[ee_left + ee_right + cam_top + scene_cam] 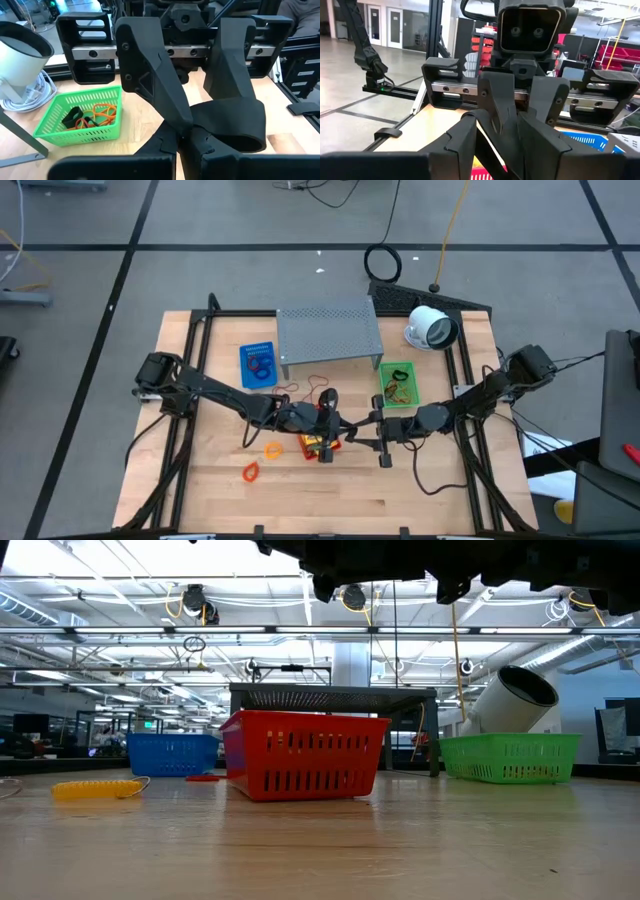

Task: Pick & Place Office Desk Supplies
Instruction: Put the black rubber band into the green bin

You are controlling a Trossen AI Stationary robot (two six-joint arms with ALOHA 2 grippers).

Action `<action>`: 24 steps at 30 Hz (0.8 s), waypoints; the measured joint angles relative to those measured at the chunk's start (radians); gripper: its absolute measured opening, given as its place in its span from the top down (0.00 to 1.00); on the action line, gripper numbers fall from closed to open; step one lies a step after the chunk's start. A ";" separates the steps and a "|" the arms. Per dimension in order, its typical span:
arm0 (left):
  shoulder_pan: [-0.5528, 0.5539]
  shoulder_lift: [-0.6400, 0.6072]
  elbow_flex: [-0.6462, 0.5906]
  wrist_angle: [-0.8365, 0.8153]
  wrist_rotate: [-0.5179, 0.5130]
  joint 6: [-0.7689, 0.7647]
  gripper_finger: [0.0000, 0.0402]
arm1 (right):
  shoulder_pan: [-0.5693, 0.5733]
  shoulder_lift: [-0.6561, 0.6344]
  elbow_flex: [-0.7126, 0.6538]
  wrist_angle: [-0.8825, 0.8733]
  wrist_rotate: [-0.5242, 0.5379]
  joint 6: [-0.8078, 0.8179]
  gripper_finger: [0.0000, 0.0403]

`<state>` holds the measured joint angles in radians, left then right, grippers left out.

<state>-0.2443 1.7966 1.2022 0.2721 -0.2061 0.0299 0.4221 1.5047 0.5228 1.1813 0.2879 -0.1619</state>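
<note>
Both grippers meet tip to tip in the air above the red basket at the table's middle. My left gripper comes from the left, about level, and is shut. My right gripper faces it, open, its fingers standing on either side of the left fingertips. A black curved piece shows right at the left fingertips. An orange loop and a yellow-orange piece lie on the table left of the basket. Loose rubber bands lie in front of the shelf. My left gripper is shut with the black curved piece right beside its fingertips. Whether the fingers have hold of it, or whether it belongs to the right gripper's finger, I cannot tell. It hangs clear of the table, over the red basket.
A grey perforated shelf stands at the far middle, with a blue basket to its left and a green basket holding bands and black pieces to its right. A white round device sits at the far right. The near half of the table has room.
</note>
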 joint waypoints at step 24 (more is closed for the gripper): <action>0.004 0.001 0.000 -0.075 0.001 0.015 0.85 | 0.005 0.001 0.000 -0.064 0.009 -0.006 1.00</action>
<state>-0.2400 1.7975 1.2023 0.1974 -0.2053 0.0449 0.4269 1.5060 0.5230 1.1172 0.2965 -0.1683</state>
